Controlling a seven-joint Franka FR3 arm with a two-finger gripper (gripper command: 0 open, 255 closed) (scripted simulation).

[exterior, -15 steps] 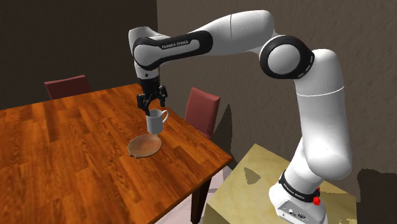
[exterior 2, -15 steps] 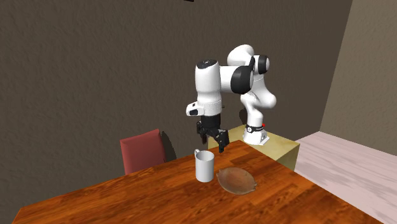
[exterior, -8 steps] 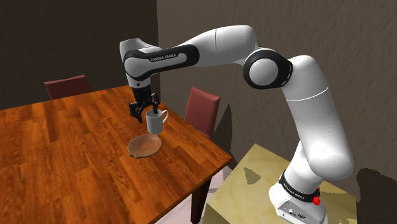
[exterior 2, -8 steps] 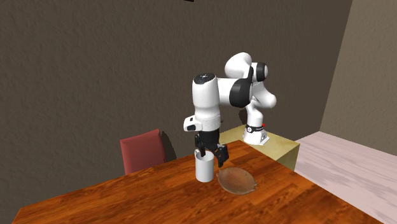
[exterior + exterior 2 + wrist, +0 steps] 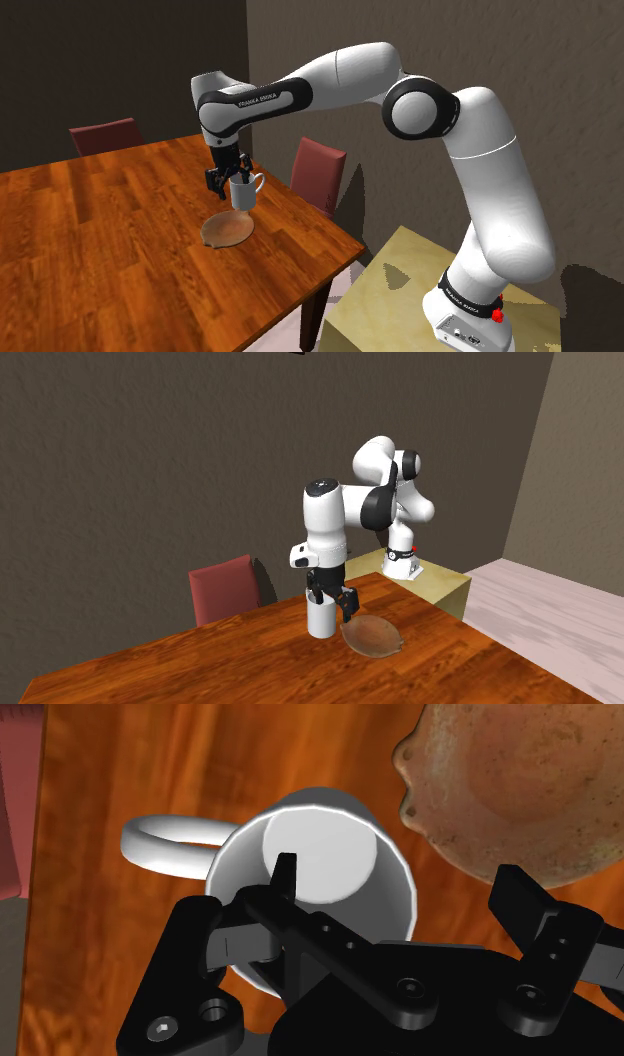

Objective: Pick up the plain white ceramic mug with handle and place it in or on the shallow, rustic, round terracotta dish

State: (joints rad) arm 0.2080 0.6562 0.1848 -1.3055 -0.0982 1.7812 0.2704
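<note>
End effector (image 5: pixel 403 876) open wide, holding nothing, poised low over the white mug (image 5: pixel 322 869). One finger (image 5: pixel 285 879) sits over the mug's hollow, the other (image 5: pixel 523 899) outside its wall on the side facing the shallow reddish-brown dish (image 5: pixel 520 784); the jaws straddle that wall with clearance on both sides, no contact visible. Mug stands upright on the wooden tabletop (image 5: pixel 100 250), just beside the dish's rim, handle (image 5: pixel 165 844) pointing away from the dish. Judgement: body is rigid and will not give under the pads, so the pinch needs no deep squeeze. The surface looks smooth, probably slippery, and brittle if knocked. Empty, so likely light. A pinch on the dish-side wall is off-centre, and the handle's weight opposite may tip the mug about the pads. Take the wall well below the rim and close squarely. The dish is shallow with an uneven edge, so the mug wants a gentle, level set-down.
</note>
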